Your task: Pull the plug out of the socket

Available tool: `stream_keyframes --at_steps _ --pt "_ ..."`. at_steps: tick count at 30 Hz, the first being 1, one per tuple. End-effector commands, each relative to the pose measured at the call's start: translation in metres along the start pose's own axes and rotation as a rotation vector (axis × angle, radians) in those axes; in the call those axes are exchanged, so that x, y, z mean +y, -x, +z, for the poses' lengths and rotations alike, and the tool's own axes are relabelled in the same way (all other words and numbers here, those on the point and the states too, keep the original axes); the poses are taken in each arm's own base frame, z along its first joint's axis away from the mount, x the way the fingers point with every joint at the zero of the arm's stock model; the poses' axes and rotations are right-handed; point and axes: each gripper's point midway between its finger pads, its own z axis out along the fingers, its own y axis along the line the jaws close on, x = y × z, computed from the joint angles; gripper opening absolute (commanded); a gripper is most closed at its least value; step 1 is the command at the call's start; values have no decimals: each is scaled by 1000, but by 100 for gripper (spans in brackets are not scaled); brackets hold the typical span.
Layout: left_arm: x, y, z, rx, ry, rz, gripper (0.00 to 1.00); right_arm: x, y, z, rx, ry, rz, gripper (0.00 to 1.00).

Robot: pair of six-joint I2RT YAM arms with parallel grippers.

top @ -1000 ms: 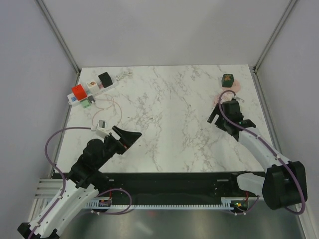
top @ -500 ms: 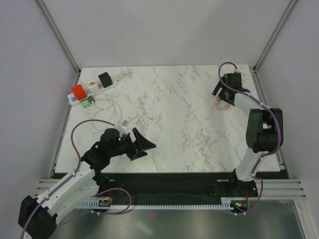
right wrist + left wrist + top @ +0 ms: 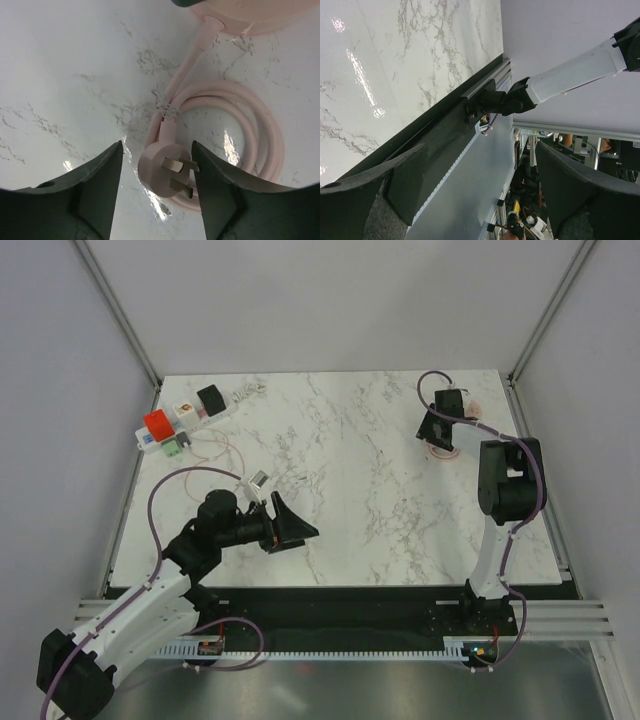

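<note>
White marble with grey veins covers the table [image 3: 360, 490], and a black rail [image 3: 350, 602] runs along its near edge. Nearest to me, well apart from the socket [image 3: 188, 417] and on its near side, the left gripper [image 3: 290, 523] hangs well above the stone. Its fingers are spread wide with nothing between them, and its wrist view looks past the rail to the foot of the other arm.

The socket lies slantwise in the far left corner. A red plug [image 3: 157, 424], a white plug [image 3: 184, 411] and a black plug [image 3: 211, 398] sit in a row on it, and its white cord [image 3: 250, 390] is bunched at the far end.

Across the table's whole width from the socket, the right gripper [image 3: 438, 435] points down at a coiled pink cable [image 3: 245, 125]. Its fingers stand apart on either side of the pink pronged plug [image 3: 167, 172]; whether they touch it I cannot tell.

Pale grey walls [image 3: 330, 300] and metal frame posts [image 3: 115, 310] close the room in.
</note>
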Motion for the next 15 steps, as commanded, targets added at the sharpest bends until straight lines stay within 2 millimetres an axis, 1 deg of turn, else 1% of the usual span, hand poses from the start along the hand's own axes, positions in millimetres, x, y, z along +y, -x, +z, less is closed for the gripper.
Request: stream_keyframes --at_steps 1,2,3,4,7,8,9,10,11,12,13,14,15 --pt "-19 3 -2 3 -68 68 93 6 5 6 -22 -36 -34 63" --pt "-18 3 -2 4 -66 64 93 7 1 6 -16 -44 -40 57" --pt "-20 4 -1 4 -69 68 93 6 -2 6 -7 -55 -46 53" --pt "-21 5 -1 2 -70 72 92 9 -6 5 0 -56 -54 46" --pt "-25 9 2 5 -73 89 91 8 -15 -5 13 -90 -89 35" --pt "-27 10 3 8 -73 93 91 6 -28 -9 29 -117 -117 31" --pt "-30 14 5 12 -71 101 90 9 -26 -19 12 -114 -124 31" --pt "-32 15 6 16 -74 105 90 10 -29 -23 11 -116 -137 30" --pt "-38 19 7 12 -80 113 90 12 -44 -29 25 -117 -168 28" --pt "-36 20 10 19 -68 105 90 15 -43 -38 8 -120 -184 27" --pt "-36 22 12 18 -65 103 90 23 -52 -45 7 -107 -211 27" --pt "-39 24 13 17 -67 103 90 19 -66 -49 24 -119 -232 27" --pt "-36 26 16 16 -56 94 90 21 -68 -57 14 -114 -240 27"
